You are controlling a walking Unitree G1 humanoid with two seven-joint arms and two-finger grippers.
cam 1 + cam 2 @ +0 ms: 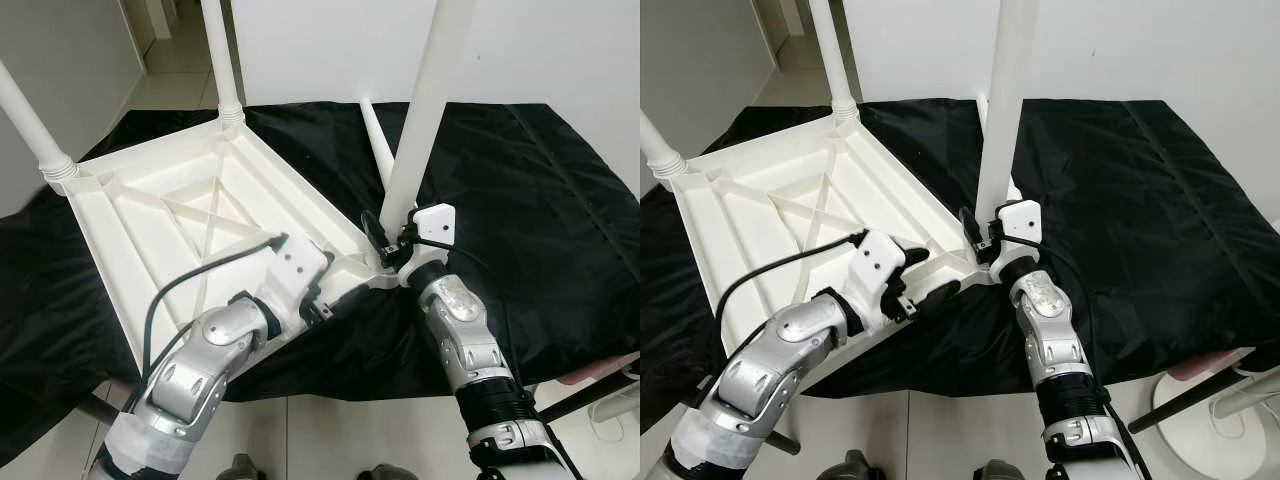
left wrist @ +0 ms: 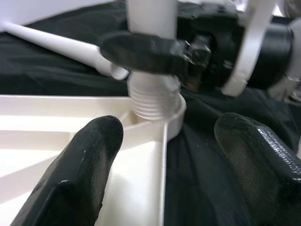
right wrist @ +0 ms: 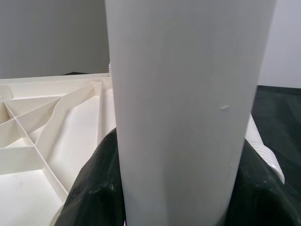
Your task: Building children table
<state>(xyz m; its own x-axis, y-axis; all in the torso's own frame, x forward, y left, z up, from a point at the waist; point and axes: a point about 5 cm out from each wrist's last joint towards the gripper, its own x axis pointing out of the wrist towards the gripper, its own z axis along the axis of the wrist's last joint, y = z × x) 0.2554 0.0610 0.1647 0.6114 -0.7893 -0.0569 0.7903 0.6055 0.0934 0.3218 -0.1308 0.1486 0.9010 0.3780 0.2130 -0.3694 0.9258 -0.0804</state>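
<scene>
Left eye view: right gripper (image 1: 385,238) clamps leg (image 1: 425,105); left gripper (image 1: 325,300) spread at tabletop (image 1: 180,215) corner, 6 o'clock; black sheet (image 1: 530,200), tiled floor (image 1: 330,435).

Tabletop (image 1: 190,215) upside down on cloth (image 1: 540,200); loose leg (image 1: 375,140) behind it.

One upturned white tabletop (image 1: 190,230), three upright white legs, upper left (image 1: 30,125), top centre (image 1: 222,55), centre right (image 1: 425,110), one loose leg lying (image 1: 377,140), one black cloth (image 1: 540,220), two silver arms.
</scene>
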